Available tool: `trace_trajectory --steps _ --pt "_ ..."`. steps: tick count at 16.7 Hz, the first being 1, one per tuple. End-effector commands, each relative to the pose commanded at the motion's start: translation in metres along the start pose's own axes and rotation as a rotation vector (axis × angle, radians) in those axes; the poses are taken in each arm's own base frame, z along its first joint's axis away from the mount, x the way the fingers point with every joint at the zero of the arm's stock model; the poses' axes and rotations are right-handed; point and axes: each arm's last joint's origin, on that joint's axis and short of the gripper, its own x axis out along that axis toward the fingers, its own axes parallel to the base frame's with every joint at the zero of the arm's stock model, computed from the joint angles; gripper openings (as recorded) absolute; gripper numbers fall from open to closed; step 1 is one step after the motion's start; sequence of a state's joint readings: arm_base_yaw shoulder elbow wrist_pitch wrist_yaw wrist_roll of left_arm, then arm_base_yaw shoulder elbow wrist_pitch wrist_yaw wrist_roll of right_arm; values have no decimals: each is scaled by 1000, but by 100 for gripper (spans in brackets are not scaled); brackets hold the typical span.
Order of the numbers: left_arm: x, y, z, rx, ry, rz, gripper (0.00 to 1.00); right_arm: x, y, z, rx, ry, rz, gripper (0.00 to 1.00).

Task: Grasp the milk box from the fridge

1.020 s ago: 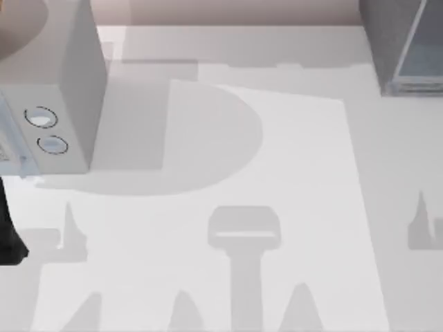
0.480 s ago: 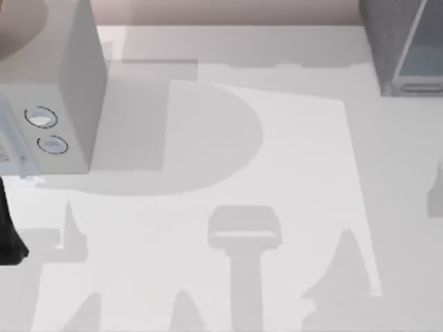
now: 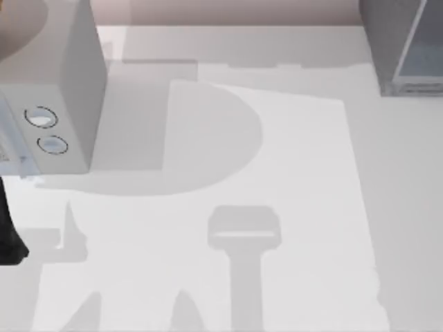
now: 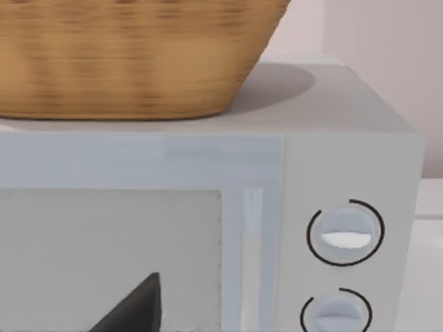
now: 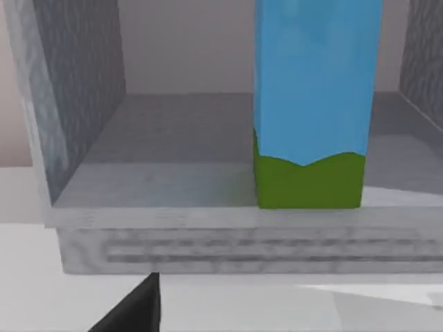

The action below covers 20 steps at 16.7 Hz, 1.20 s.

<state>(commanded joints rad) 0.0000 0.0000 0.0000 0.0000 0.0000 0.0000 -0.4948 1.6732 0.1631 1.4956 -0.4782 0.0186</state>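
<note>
The milk box (image 5: 315, 90) stands upright on the floor of the open fridge (image 5: 166, 187), towards one side of the compartment; it has sky-blue sides and a green base, and its top is cut off by the picture's edge. A dark part of my right gripper (image 5: 131, 308) shows just outside the fridge's front ledge, apart from the milk box. In the top view the fridge (image 3: 405, 45) stands at the table's far right corner. My left arm (image 3: 8, 235) is parked at the table's left edge, its gripper (image 4: 131, 308) facing the microwave.
A light grey microwave (image 3: 52, 90) with two round dials (image 4: 344, 232) stands at the far left. A wicker basket (image 4: 131, 55) sits on top of it. The white table (image 3: 277, 173) carries shadows across its middle.
In the top view the arm shadows near the table's right side slid rightwards and have left the picture. The left arm and the microwave have not moved.
</note>
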Motion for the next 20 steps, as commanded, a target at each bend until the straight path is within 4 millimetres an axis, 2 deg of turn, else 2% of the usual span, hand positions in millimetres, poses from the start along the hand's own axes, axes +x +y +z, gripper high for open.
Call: trace_trajectory --steps 4,10,12,15,20 --pt "0 0 0 0 0 0 100 3 -10 -9 -11 -20 -1 100" --pt "0 0 0 0 0 0 100 3 -9 -9 -9 -17 2 100" --pt "0 0 0 0 0 0 100 12 -10 -10 -8 -13 9 100" --pt "0 0 0 0 0 0 100 46 -17 -11 -7 -11 14 100" --pt "0 0 0 0 0 0 100 137 -27 -2 -20 -39 1 100"
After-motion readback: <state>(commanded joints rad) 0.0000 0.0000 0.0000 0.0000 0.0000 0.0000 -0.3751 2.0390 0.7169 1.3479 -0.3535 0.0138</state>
